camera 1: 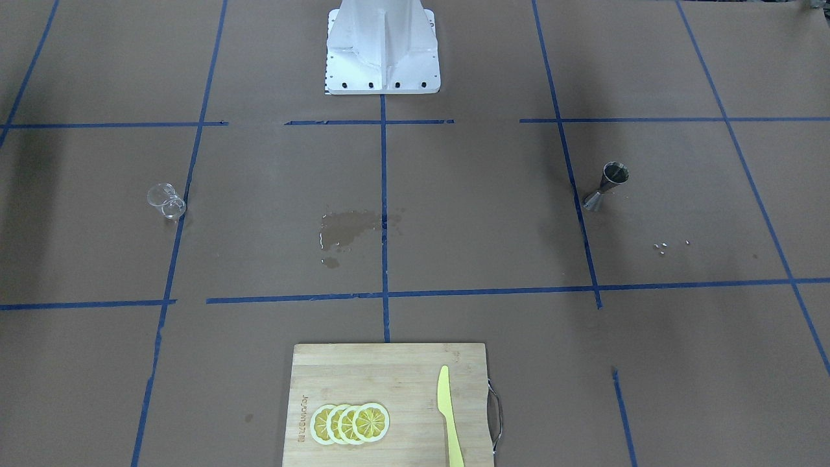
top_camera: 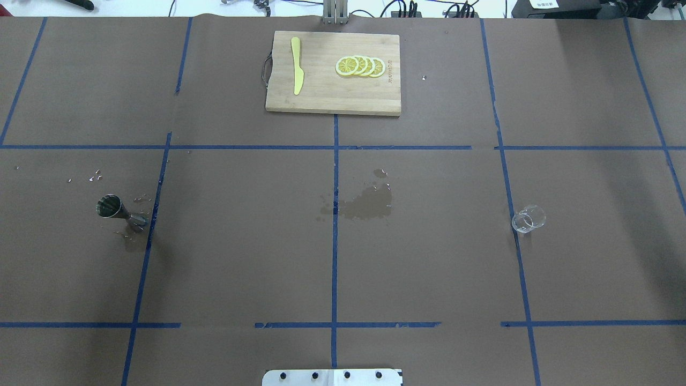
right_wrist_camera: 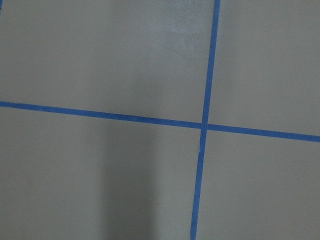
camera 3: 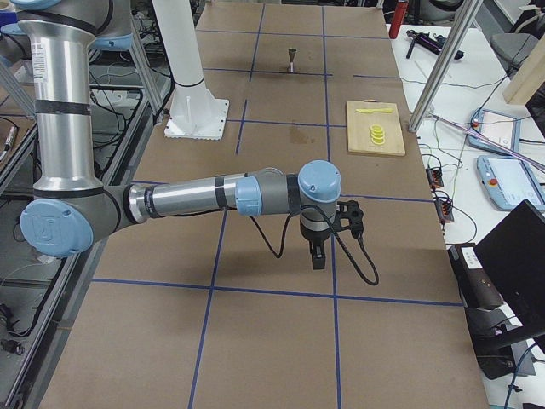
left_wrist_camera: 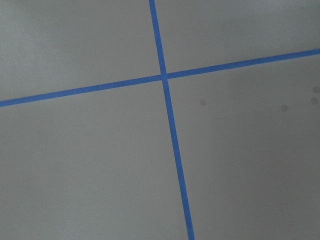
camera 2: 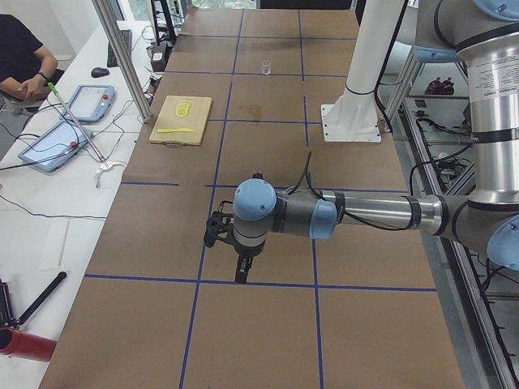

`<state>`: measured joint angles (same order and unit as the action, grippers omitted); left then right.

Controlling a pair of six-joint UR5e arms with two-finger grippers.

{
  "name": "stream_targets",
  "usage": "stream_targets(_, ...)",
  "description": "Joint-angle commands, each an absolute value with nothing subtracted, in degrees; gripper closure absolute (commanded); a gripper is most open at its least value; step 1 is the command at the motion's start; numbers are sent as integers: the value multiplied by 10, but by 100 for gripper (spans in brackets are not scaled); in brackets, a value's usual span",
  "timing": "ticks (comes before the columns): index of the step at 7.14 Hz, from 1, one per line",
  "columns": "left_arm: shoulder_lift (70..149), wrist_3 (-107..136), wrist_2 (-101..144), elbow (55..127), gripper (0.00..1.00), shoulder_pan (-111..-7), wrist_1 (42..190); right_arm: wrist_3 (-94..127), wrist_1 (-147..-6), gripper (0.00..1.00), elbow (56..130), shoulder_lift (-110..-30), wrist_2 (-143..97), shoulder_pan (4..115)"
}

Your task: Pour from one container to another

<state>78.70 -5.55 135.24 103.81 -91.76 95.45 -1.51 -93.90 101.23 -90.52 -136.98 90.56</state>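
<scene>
- Your glass cup [top_camera: 528, 219] stands upright on the robot's right half of the counter [top_camera: 241, 257], its long axis vertical and just beside a blue tape line.
- The steel jigger [top_camera: 120, 212] stands upright on the left half, well apart from the cup, with a wet patch [top_camera: 370, 206] between them.
- The right claw [camera 3: 317, 261] hangs pointing down over the counter's right end. The cup lies inward from it, toward the counter's middle, so I judge the right arm the nearer one for the pick.
- The left claw [camera 2: 242, 275] hangs the same way over the left end, with the jigger inward from it.
- Both claws show only in the side views, so you cannot tell how far either is open. Neither is near anything to hold.
- Both wrist cameras show only bare paper and tape.
- Whether the cup holds liquid is too small to tell.
- Count: one cup, one jigger, one cutting board [top_camera: 321, 99], one yellow knife [top_camera: 296, 67], four lemon slices [top_camera: 360, 66], and a few droplets around the jigger.
</scene>
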Motion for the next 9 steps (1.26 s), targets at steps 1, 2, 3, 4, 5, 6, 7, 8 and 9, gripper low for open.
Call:
stream_targets(1, 800, -56, 1352, 1033, 0, -916, 960, -14, -940, 0, 1014, -904, -1374, 905)
stream_targets(2, 803, -56, 1352, 1034, 0, -915, 961, -14, -940, 0, 1013, -899, -1373, 905)
stream_targets(3, 801, -56, 1352, 1038, 0, -915, 960, -14, -947, 0, 1009, -889, -1375, 904)
stream_targets(4, 801, -56, 1352, 1043, 0, -916, 960, -14, -942, 0, 1000, -885, -1375, 904)
stream_targets(5, 802, -56, 1352, 1041, 0, -916, 959, -15, -938, 0, 1014, -897, -1375, 905)
stream_targets(6, 802, -56, 1353, 1029, 0, -915, 958, -14, -938, 0, 1016, -905, -1374, 905)
stream_targets(7, 798, -56, 1353, 1031, 0, -916, 959, -14, -938, 0, 1026, -913, -1380, 905)
stream_targets(8, 804, -56, 1359, 1041, 0, -916, 962, -14, -937, 0, 1043, -913, -1385, 905)
stream_targets(9, 818, -56, 1357, 1034, 0, -916, 962, -12, -937, 0, 1043, -911, -1386, 905)
